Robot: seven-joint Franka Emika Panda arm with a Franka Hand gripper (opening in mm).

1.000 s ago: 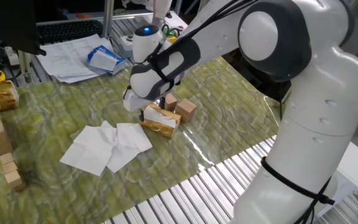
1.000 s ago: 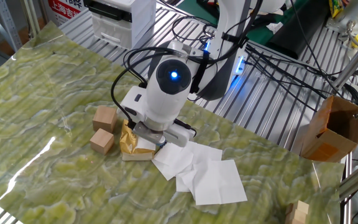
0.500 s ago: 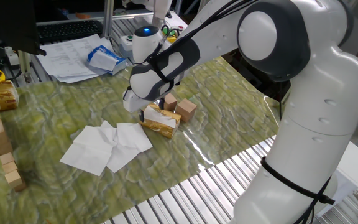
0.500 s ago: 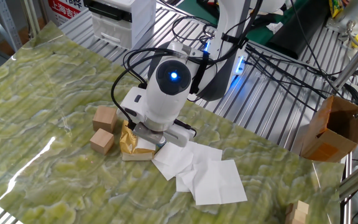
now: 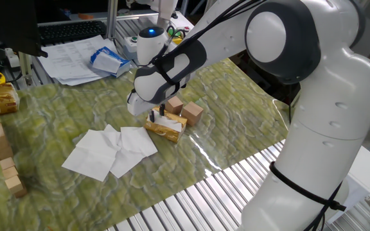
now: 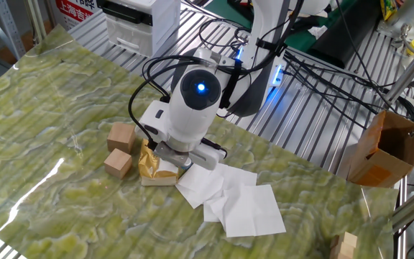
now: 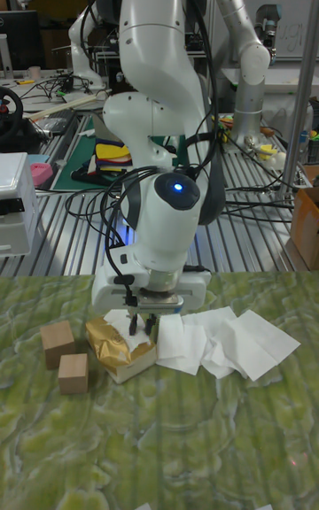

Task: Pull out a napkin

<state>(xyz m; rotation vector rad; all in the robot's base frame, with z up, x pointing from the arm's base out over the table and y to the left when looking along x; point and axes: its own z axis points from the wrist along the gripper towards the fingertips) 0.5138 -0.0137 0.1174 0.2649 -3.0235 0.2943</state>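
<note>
Since half second ago, gripper [image 7: 142,326] has kept its height over golden-yellow pack [image 7: 113,346], frame centre. White napkin [image 5: 171,119] sits in pack top opening, fingers now around it; they do not pinch yet. Judgement: grasp step, pull not yet started. Two wooden blocks [image 6: 120,147] just left of pack; loose tissues [image 6: 236,198] right of it. Room above is free, you pull straight up.

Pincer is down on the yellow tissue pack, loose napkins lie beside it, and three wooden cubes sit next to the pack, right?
Not three: the tall fixed view shows two wooden cubes beside the yellow tissue pack. The pincer is at the pack's top, with loose napkins alongside.
</note>
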